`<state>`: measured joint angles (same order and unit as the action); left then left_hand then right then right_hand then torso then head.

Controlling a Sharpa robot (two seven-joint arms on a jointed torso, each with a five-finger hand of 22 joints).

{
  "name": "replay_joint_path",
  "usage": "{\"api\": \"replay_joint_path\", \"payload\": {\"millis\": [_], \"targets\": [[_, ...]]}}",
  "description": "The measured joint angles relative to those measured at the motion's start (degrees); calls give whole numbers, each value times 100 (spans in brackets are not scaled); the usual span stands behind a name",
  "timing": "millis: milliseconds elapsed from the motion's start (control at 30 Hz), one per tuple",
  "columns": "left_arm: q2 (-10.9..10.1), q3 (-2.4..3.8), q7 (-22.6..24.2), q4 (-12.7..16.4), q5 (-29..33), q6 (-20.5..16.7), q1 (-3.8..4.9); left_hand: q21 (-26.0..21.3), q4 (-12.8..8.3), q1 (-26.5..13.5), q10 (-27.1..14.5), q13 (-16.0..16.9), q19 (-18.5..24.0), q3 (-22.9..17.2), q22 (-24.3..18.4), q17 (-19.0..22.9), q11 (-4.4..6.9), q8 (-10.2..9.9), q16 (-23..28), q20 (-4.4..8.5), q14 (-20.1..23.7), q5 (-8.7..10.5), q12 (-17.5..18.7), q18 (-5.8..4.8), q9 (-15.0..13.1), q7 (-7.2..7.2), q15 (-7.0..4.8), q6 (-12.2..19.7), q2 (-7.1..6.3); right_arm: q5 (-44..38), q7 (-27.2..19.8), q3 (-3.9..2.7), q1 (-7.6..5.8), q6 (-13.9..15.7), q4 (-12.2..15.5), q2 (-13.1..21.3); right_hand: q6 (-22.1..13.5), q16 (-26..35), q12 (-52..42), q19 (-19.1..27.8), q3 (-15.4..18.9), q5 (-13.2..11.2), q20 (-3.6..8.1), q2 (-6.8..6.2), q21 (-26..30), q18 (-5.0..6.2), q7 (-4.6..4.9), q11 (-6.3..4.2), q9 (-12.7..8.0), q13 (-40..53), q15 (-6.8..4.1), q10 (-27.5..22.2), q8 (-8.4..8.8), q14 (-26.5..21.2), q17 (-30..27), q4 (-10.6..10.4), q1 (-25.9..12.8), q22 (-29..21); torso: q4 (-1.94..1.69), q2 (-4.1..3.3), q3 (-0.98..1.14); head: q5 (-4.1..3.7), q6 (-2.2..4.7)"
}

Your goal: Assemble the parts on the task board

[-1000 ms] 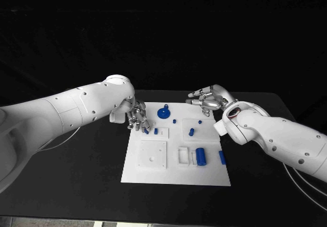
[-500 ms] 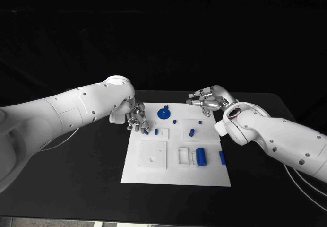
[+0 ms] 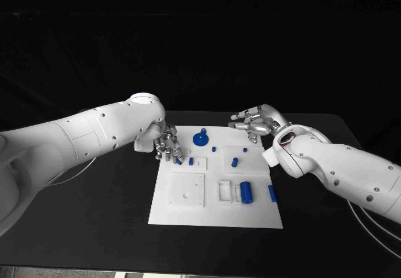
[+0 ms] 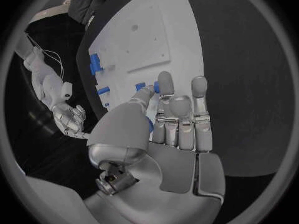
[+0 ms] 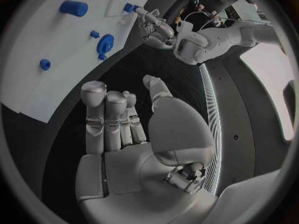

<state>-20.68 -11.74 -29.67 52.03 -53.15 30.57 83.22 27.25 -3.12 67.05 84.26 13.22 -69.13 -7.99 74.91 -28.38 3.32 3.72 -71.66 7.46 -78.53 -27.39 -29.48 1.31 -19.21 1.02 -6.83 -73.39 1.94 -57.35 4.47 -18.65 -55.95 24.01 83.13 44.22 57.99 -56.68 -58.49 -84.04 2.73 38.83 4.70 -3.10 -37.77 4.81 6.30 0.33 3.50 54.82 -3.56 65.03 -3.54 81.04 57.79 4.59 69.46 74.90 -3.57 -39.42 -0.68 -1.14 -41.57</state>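
Centrally: white task board [image 3: 215, 202] | black table [image 3: 100, 231] | dark room

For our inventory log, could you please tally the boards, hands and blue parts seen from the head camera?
Task board: 1
Hands: 2, left hand and right hand
Blue parts: 8
Total: 11

The task board [image 3: 215, 205] is a white rectangular plate lying flat mid-table. Blue parts [image 3: 247, 189] rest on it: a round disc [image 3: 200, 138] near the far edge (upright pegs nearby), a cylinder [image 3: 247, 191] and a bar [image 3: 272, 193] near the right edge.
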Motion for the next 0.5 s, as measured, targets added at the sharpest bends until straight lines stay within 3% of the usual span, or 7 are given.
{"api": "replay_joint_path", "payload": {"millis": [200, 500], "targets": [[2, 0, -35, 0, 48, -17, 0, -186, 35, 14, 0, 16, -102, -133, 0, -6, 0, -1, 23, 23, 0, 330, 0, 0, 27, -1, 0, 0, -14, 0, 0, 0, 0, 0, -1, 0, 0, 0, 0, 0, 0, 0, 0, 0, 0, 0, 0, 0, 0, 0, 0, 0, 0, 0, 0, 0, 0, 0, 1, 0, 2, -7, 2], [4, 1, -64, -2, 94, -14, 1, -324, 49, 135, -1, 21, -142, -150, -1, -10, 0, 0, 23, 22, -9, 461, 2, 0, 327, -52, 9, 16, -145, 1, 0, 0, 0, 0, -4, 6, -9, 0, 0, 0, 0, 0, 0, 0, 0, 0, -9, -12, 0, 0, 0, -13, 0, 0, 0, 0, 0, 0, 2, -2, 3, -19, 3]]}}
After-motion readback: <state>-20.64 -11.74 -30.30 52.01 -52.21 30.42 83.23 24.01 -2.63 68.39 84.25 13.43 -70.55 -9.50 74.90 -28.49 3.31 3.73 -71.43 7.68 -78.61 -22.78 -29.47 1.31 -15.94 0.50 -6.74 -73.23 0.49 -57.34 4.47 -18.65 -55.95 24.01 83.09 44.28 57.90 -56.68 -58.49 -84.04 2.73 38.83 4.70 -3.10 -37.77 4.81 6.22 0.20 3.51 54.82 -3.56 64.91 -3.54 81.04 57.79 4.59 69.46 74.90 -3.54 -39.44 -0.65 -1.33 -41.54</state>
